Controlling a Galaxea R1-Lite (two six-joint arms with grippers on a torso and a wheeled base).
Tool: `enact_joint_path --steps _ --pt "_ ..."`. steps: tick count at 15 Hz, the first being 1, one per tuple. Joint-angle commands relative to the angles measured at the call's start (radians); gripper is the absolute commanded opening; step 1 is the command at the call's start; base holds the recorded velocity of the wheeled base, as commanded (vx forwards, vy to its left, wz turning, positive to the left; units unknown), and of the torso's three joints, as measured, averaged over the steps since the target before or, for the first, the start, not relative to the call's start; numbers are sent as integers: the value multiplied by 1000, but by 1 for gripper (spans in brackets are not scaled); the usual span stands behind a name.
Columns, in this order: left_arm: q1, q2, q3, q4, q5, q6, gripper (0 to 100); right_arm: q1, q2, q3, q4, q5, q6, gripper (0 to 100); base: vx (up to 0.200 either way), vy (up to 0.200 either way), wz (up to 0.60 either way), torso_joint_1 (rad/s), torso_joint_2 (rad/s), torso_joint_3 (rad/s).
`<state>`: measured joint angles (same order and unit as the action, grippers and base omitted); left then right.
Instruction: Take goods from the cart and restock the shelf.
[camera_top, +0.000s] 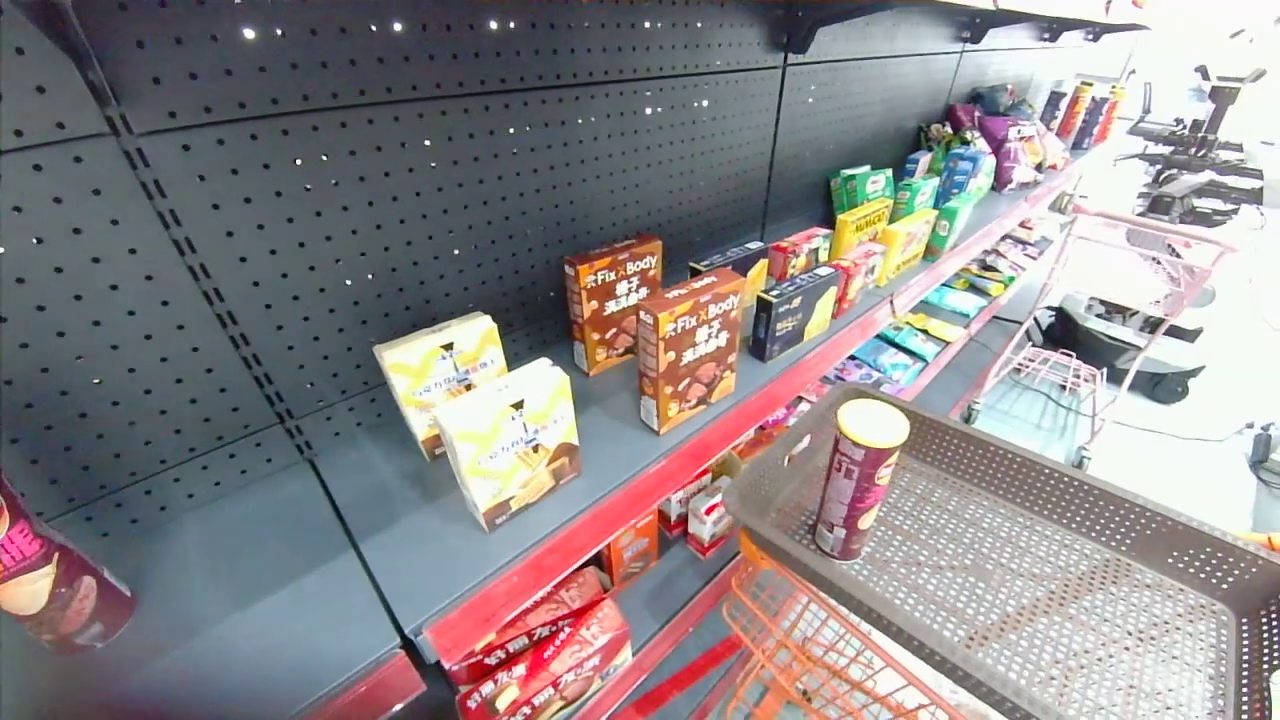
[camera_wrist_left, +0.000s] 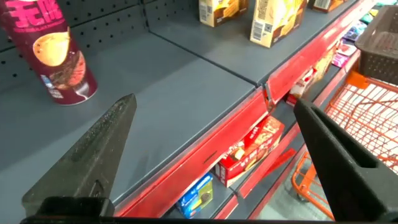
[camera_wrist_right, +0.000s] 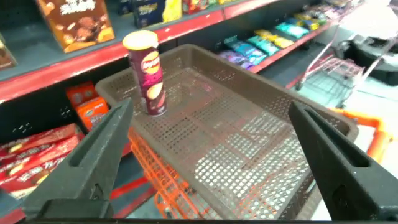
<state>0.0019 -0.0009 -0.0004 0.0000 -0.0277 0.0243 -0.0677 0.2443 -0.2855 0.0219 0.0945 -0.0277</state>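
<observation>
The left gripper (camera_wrist_left: 214, 106) hangs wide open and empty over the shelf (camera_wrist_left: 186, 93). The shelved can (camera_wrist_left: 53, 56) stands just beyond it, to the left. The right gripper (camera_wrist_right: 210, 109) is also spread wide, holding nothing, above the tray (camera_wrist_right: 249, 143) on the cart (camera_wrist_right: 174, 186). The tray can (camera_wrist_right: 148, 74) stands upright near the tray's far left corner. Yellow boxes (camera_top: 510, 445) stand farther right on the shelf.
</observation>
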Motion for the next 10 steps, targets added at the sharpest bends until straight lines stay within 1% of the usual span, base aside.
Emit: enact_joint_path --steps 1,6,8,9,10 --pt "0 1 0 0 0 0 100 -1 -14 6 0 -1 0 100 0 0 0 0 0 0" --pt "0 1 -1 0 0 0 100 22 -42 23 29 7 0 100 0 0 0 0 0 0" --pt "0 1 -1 0 0 0 100 -8 -54 16 56 -38 -29 100 0 0 0 0 0 0" --pt "0 1 0 0 0 0 100 -54 -43 -4 93 -48 -46 100 0 0 0 0 0 0" --pt "0 1 0 0 0 0 100 -77 -34 -26 107 -48 -46 100 0 0 0 0 0 0"
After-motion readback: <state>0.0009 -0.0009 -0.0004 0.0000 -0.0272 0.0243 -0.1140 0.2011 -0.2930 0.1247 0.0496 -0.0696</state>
